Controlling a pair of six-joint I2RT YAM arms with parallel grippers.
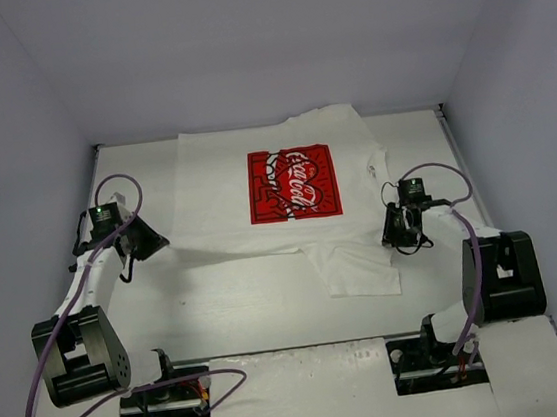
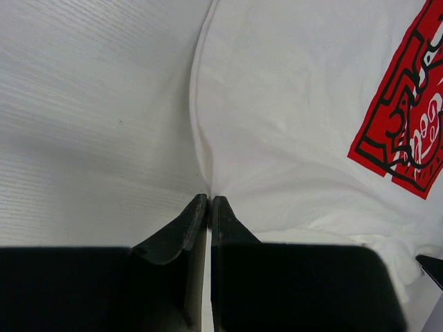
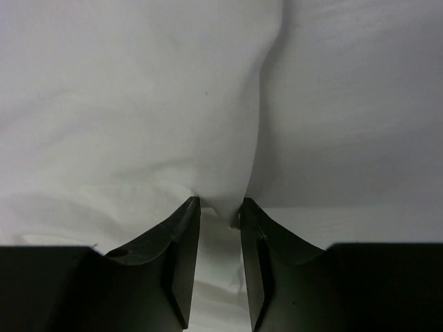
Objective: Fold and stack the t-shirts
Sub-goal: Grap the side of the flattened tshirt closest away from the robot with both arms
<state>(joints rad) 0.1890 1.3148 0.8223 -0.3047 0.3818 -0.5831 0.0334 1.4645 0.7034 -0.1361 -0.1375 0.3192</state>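
From above, the white t-shirt (image 1: 288, 202) lies print-up on the table (image 1: 279, 390), with the left gripper (image 1: 140, 242) at its left edge and the right gripper (image 1: 398, 227) at its right. Left wrist view: jaws pinched together on the shirt's edge. Right wrist view: jaws slightly apart, a fold of cloth between them

We see the t-shirt (image 1: 290, 217) as soft, matt white cloth with a flat red print, the table (image 2: 83, 124) as matt, finely grained white, and the fingers (image 3: 173, 242) as dull black plastic.
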